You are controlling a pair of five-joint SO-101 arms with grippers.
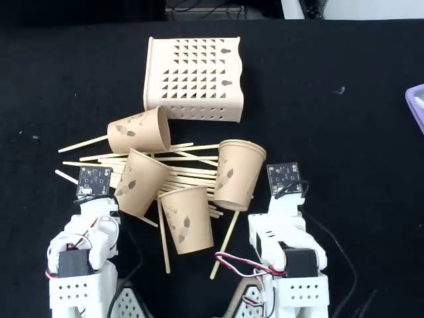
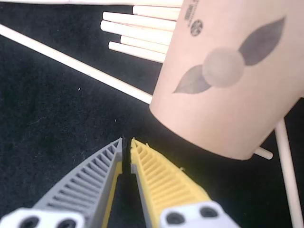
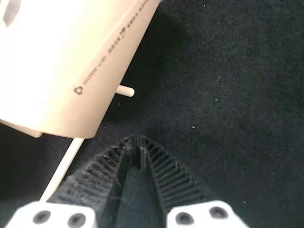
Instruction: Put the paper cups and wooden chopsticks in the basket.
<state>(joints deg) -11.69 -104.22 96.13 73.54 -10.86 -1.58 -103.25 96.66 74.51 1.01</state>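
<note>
— Basket?
— Cream plastic basket (image 1: 193, 79) with rows of cut-out holes. Sits at the far side of the black-covered table (image 1: 344, 165), holed face toward the high camera (inside hidden, so contents impossible to judge).

— Cups?
— Four, of brown paper with leaf prints, all outside the basket and on their sides. Far cup (image 1: 139, 130): just beside the basket's near left corner. Left cup (image 1: 140, 182): close ahead of the left arm (image 1: 83, 258). Middle cup (image 1: 187, 218): between the two arms. Right cup (image 1: 236, 173): just ahead of the right arm (image 1: 288, 258).

— Chopsticks?
— Pale wooden chopsticks (image 1: 192, 175), in a loose heap on the cloth under and between the cups. Fan out to the left past the far cup. Reach back toward the arms too, on either side of the middle cup.

— Left gripper?
— Left gripper (image 2: 126, 142), one finger grey and one yellow. Closed tip to tip, nothing between. Hangs over bare cloth near one end of the left cup (image 2: 228, 76), apart from it, with several chopstick ends (image 2: 137, 33) beyond.

— Right gripper?
— Right gripper (image 3: 137, 140), black ribbed fingers. Likewise pressed together and empty. Points at bare cloth just beside the end of the right cup (image 3: 61, 61). Comes close to a single chopstick (image 3: 59, 171) running out from under that cup.

— Anything else?
— A purple object (image 1: 416, 106) at the table's right edge, well apart from the heap.
</note>
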